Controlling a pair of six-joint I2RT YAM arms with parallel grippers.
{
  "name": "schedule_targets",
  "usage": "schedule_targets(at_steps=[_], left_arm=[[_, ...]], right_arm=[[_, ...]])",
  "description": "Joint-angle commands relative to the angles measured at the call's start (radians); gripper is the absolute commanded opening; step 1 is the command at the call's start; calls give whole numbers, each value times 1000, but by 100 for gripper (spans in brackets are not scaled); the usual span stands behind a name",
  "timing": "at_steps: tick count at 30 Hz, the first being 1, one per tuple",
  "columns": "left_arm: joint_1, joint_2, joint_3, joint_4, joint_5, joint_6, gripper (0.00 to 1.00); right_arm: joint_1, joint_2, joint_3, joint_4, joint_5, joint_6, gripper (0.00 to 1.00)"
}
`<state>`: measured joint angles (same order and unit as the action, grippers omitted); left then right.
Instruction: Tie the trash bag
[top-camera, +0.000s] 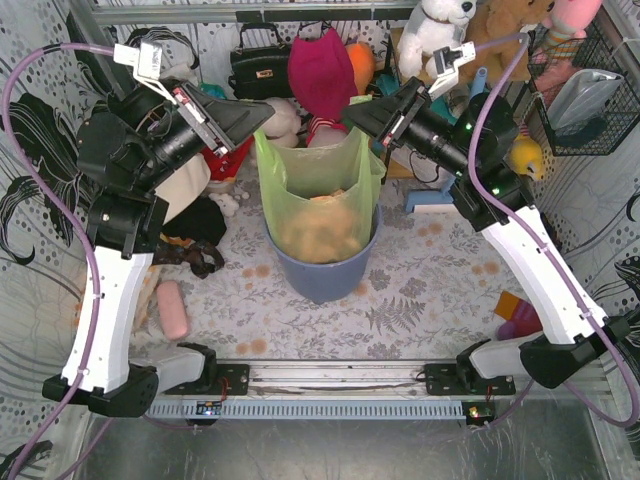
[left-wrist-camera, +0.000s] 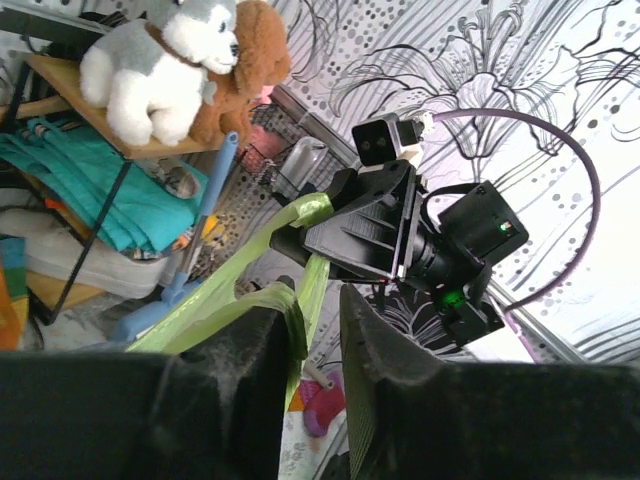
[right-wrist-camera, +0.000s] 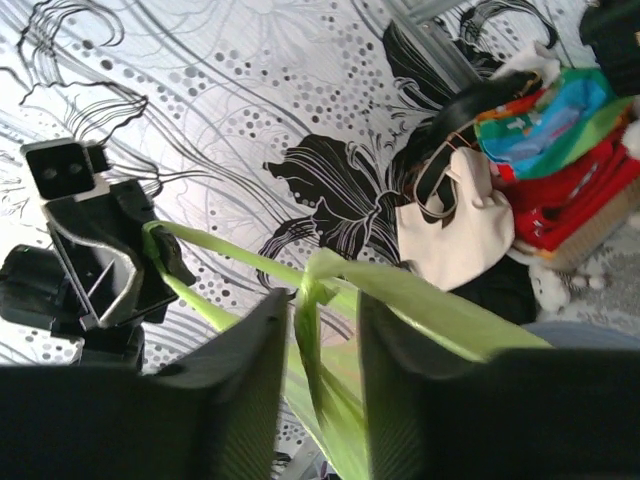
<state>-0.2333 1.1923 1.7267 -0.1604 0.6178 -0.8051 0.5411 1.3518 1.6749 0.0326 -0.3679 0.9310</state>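
Two thin handle strips rise from the trash bag (top-camera: 318, 200), which sits in the round blue-grey bin (top-camera: 325, 278) at the middle of the tabletop (top-camera: 430, 270). Its lime-green film hangs over the bin's rim, and crumpled brownish paper shows through. We see the left claw (top-camera: 266, 117) at the bag's upper left corner and the right claw (top-camera: 347, 112) at its upper right corner, both raised above the bin and facing each other across the bag's mouth. In the left wrist view a green strip runs along the inner edge of one finger, and the fingers (left-wrist-camera: 385, 370) stand a little apart, with background showing in the gap. In the right wrist view a twisted strip passes down through the gap between fingers (right-wrist-camera: 245, 385) that are likewise parted, not squeezed onto it. Behind the bin we make out a black handbag (top-camera: 262, 66) and plush toys (top-camera: 440, 25). A pink roll (top-camera: 172, 308) lies beside the left arm, and a cream tote bag (right-wrist-camera: 455, 225) hangs against the patterned wall.
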Motion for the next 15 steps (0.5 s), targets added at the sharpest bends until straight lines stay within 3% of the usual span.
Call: schedule_targets(at_steps=[1,4,6,9,15], left_arm=[[12,-25,10,-35,-35,54,37],[14,-40,36,-95,-55,72,63],[15,-51,54,-131,-63,86,76],[14,-77,67,-172,-66,101,82],[14,-108,101,-196,-1,60,81]], right_arm=[[4,-61,13,-104,66,-89,41],[4,-78,58,-227,110,-139,48],[4,-95,71,-284,131,-161,52],[4,-116,92,-352,162,-191,56],[5,-94,199,-464,180,-253,58]])
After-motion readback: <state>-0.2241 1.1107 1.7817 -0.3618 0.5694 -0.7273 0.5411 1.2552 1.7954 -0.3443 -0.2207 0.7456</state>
